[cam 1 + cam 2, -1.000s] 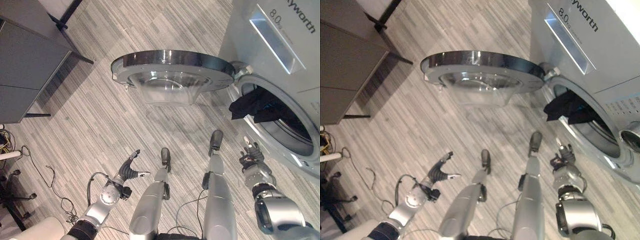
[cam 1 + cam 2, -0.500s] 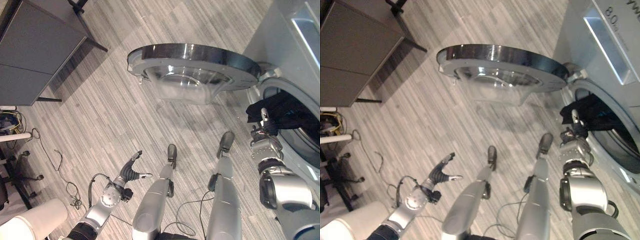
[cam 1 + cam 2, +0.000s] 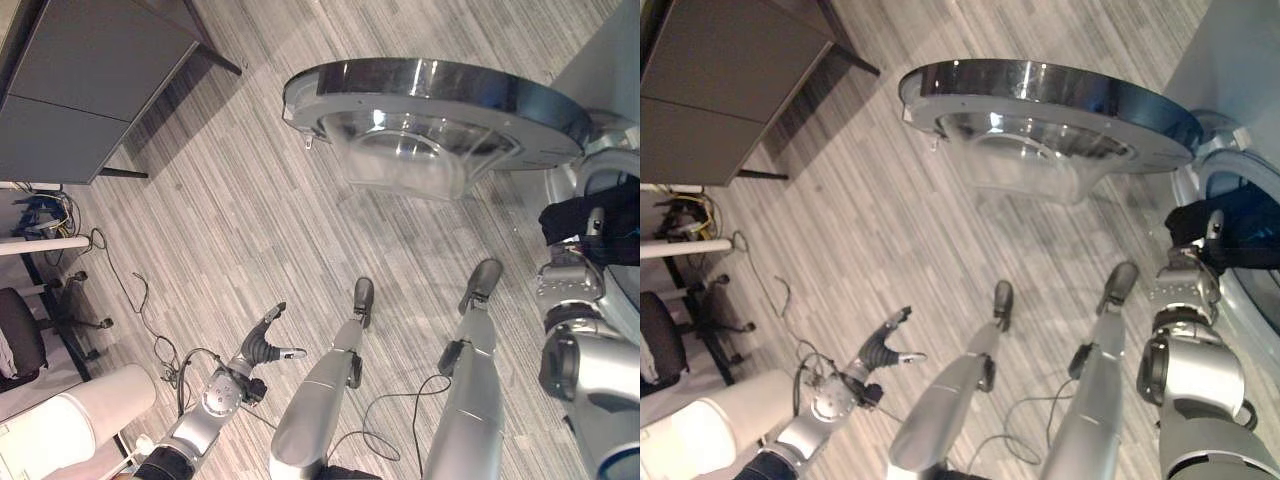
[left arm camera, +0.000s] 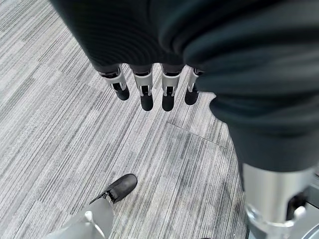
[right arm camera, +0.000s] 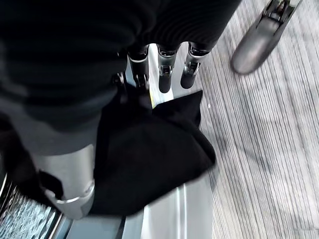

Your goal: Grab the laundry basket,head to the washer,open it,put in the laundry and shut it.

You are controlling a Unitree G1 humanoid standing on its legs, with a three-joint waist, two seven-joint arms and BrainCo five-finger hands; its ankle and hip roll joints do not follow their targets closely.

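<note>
Washer door (image 3: 440, 105) swung wide, right hand (image 3: 572, 270) straight-fingered against black laundry (image 5: 149, 159) at drum rim, left hand (image 3: 262, 345) relaxed, empty above floor (image 3: 220, 230).

Floor (image 3: 220, 220) grey, fine light/dark streaked plank pattern. Washer door (image 3: 435, 95) chrome-silver ring with dark glossy rim, clear glass bowl in the middle. Laundry (image 3: 575, 220) plain black, no pattern, against the silver-grey drum opening rim (image 3: 1200, 175). Cabinet (image 3: 90, 95) flat dark grey on black legs. Basket (image 3: 75, 425) off-white. Chair (image 3: 20, 335) black.
</note>
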